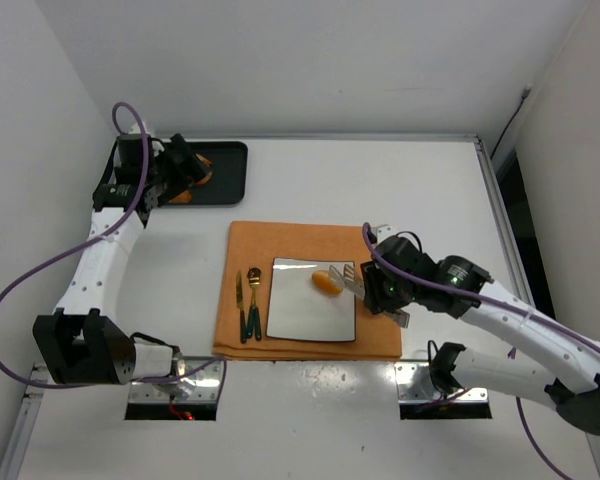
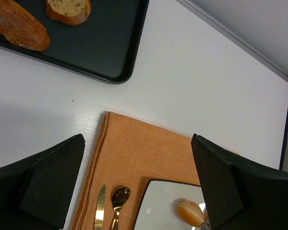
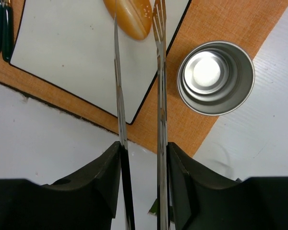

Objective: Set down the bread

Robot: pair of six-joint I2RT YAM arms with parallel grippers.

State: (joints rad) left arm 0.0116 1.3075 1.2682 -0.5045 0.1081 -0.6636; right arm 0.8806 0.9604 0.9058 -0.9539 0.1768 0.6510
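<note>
The bread (image 1: 327, 283) (image 3: 129, 19) (image 2: 191, 212), a smooth golden-orange roll, lies on the white square plate (image 1: 300, 318) (image 3: 62, 43) near its far right corner. My right gripper (image 1: 382, 290) (image 3: 144, 148) is shut on a pair of metal tongs (image 3: 159, 72). The tongs' two arms stand slightly apart, with their tips on either side of the bread; I cannot tell if they touch it. My left gripper (image 1: 193, 170) (image 2: 138, 139) hangs open and empty above the table, beside the black tray (image 1: 228, 165) (image 2: 105, 48).
The plate sits on an orange placemat (image 1: 280, 240) (image 2: 134, 153), with a gold knife (image 1: 238, 300) and spoon (image 1: 253, 300) to its left. A metal cup (image 3: 216, 76) stands on the mat's right edge. Browner bread slices (image 2: 19, 26) lie on the tray.
</note>
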